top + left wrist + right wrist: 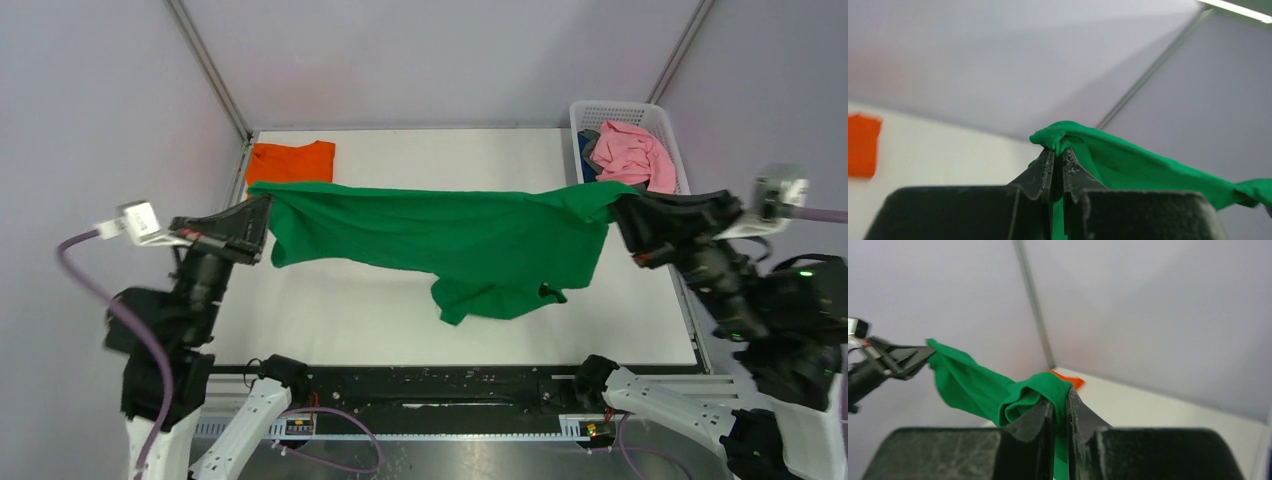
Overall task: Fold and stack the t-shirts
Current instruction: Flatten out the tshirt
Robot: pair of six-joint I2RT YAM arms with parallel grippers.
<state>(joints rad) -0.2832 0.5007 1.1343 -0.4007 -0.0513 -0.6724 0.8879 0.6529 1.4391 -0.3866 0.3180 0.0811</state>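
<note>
Your left hand and right hand each clamp an end of the green shirt, stretched above the surface's middle; it looks soft and saggy, so hold corners or hems.

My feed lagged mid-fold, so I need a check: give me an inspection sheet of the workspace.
Surface: white table.
Job's things: green t-shirt stretched in the air between both grippers, lower part sagging; orange t-shirt folded flat, far left corner.
Clutter: white basket far right, holding pink garment.
Grippers: left gripper and right gripper, jaws shut on the green t-shirt.
Cables: purple cable looping beside left arm.
Surroundings: grey enclosure walls.
</note>
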